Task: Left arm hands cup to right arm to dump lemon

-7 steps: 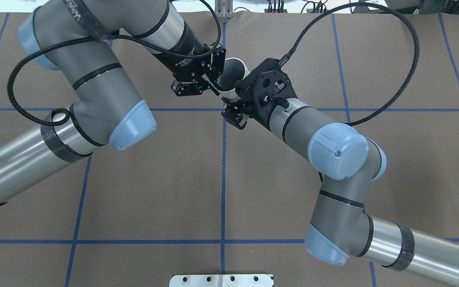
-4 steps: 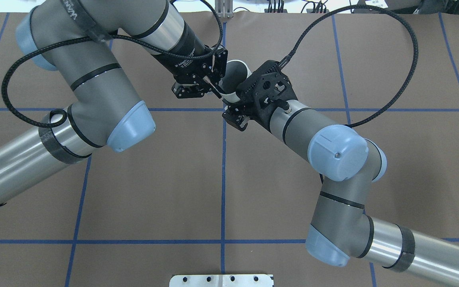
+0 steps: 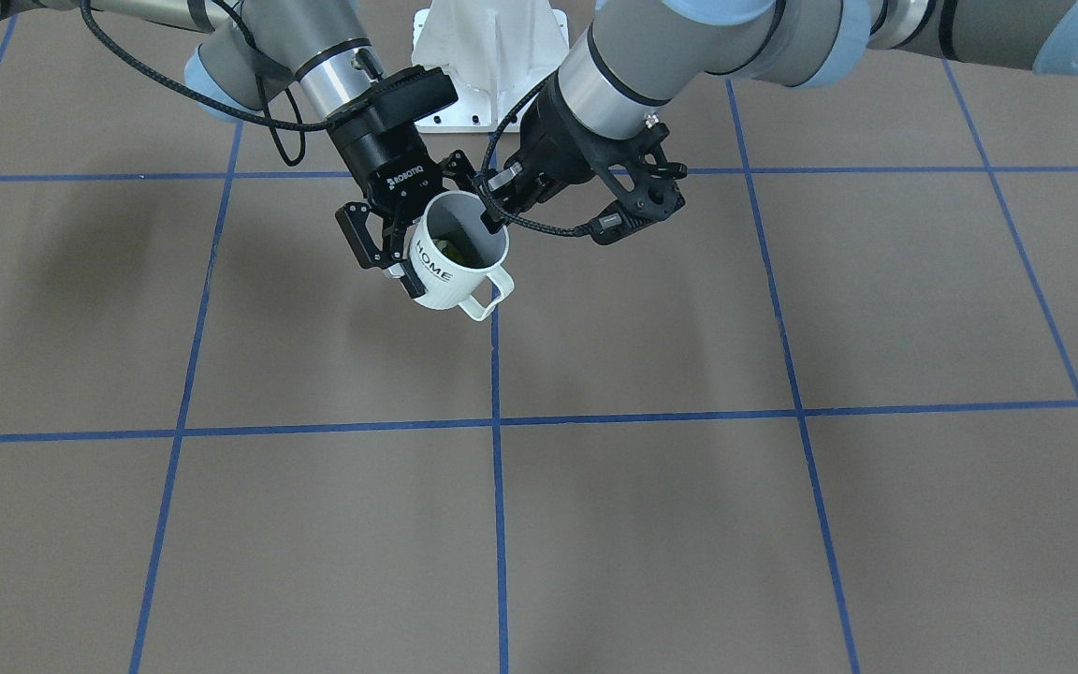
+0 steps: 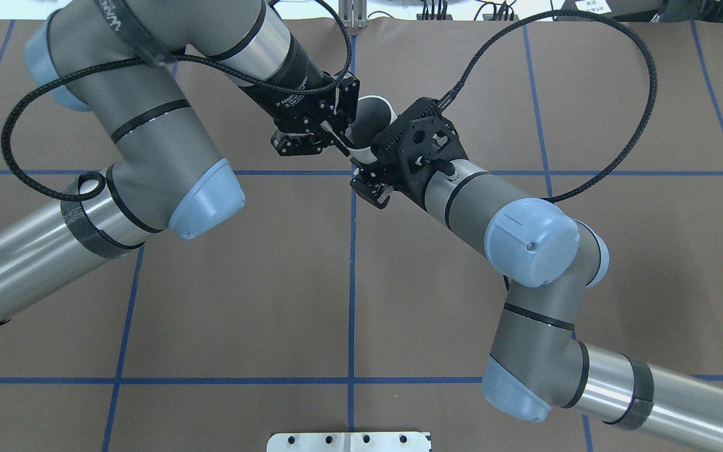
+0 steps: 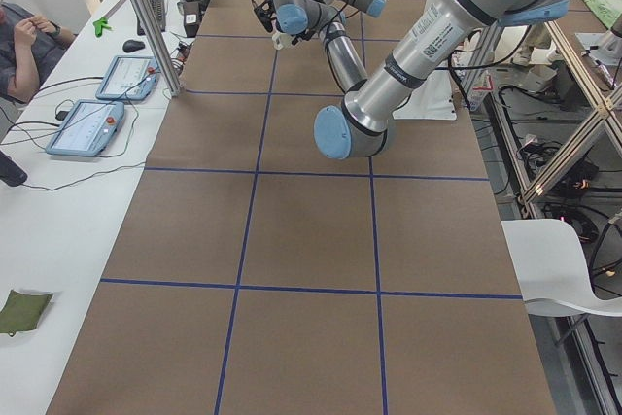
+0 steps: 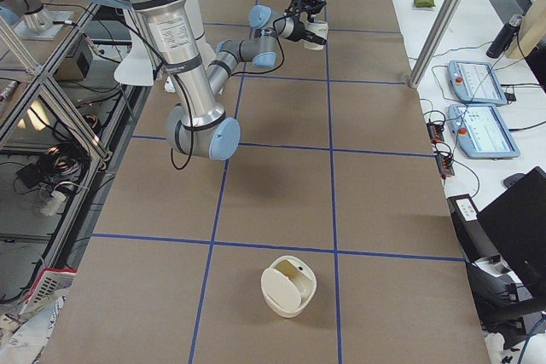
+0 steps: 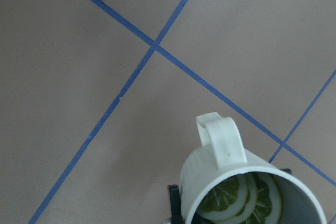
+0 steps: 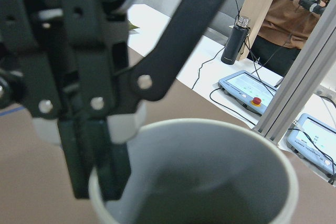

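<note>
Mid-handover: both grippers are at the cup and the lemon is not yet dumped.

In the upper middle of the front-facing view the cup (image 3: 453,273) hangs above the table (image 3: 651,524), mouth up, so the lemon (image 7: 233,203) slices sit inside. The left gripper (image 3: 490,213) is pinched closed on the rim at the cup's upper right, one finger inside, which leaves the wall free. The right gripper (image 3: 429,234) straddles that wall from the left with its jaws spread wide. Its near finger lies against the "HOME" side, but I cannot tell whether it is clamping. The handle (image 3: 486,298) points lower right, clear of both.
</note>
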You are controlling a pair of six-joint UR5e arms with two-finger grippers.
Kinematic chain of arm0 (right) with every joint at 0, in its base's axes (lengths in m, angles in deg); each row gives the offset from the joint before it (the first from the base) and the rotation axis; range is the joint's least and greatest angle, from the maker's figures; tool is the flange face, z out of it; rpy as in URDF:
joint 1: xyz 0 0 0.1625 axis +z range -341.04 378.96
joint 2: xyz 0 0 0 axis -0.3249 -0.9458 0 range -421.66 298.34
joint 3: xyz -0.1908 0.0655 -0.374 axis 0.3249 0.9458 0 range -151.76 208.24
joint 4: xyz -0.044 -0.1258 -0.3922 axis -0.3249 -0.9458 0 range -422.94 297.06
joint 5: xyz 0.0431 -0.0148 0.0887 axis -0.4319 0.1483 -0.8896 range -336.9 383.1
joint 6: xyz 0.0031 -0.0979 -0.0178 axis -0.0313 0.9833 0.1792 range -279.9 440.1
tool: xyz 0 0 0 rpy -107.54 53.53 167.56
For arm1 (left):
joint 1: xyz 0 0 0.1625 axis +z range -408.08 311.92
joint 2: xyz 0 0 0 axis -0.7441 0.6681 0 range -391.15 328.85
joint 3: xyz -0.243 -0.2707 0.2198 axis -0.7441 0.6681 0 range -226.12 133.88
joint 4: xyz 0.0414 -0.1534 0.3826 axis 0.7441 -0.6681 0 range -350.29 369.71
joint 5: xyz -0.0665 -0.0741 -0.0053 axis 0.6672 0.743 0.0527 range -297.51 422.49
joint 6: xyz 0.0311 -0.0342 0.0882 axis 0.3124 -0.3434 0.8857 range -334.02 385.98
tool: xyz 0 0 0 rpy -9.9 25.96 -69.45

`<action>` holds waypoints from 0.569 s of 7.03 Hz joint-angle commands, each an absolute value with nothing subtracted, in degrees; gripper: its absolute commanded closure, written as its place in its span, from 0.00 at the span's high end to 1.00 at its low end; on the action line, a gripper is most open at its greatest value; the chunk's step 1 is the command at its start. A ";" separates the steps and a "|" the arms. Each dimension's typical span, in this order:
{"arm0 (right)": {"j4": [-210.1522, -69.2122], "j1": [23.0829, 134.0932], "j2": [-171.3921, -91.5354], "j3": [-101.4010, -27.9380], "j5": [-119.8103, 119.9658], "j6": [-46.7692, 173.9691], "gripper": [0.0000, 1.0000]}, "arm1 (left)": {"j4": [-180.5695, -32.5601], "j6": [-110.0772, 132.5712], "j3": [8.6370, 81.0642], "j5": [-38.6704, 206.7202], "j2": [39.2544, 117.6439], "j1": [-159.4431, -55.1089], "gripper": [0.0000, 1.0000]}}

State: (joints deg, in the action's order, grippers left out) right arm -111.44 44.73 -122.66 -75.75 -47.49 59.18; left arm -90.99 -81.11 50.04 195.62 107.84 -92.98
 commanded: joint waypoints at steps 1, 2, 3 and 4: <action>-111.80 44.09 -122.83 -75.82 -47.48 61.12 0.35 | -91.62 -80.46 50.21 195.65 107.64 -93.17 1.00; -111.89 44.09 -123.00 -75.82 -47.56 61.03 0.35 | -91.71 -80.46 50.38 195.73 107.63 -93.60 1.00; -111.80 44.01 -123.35 -75.74 -47.56 61.03 0.35 | -91.62 -80.37 50.39 198.26 107.46 -95.61 1.00; -111.72 44.01 -123.70 -75.82 -47.65 60.42 0.36 | -91.62 -79.76 50.39 202.37 107.02 -99.11 1.00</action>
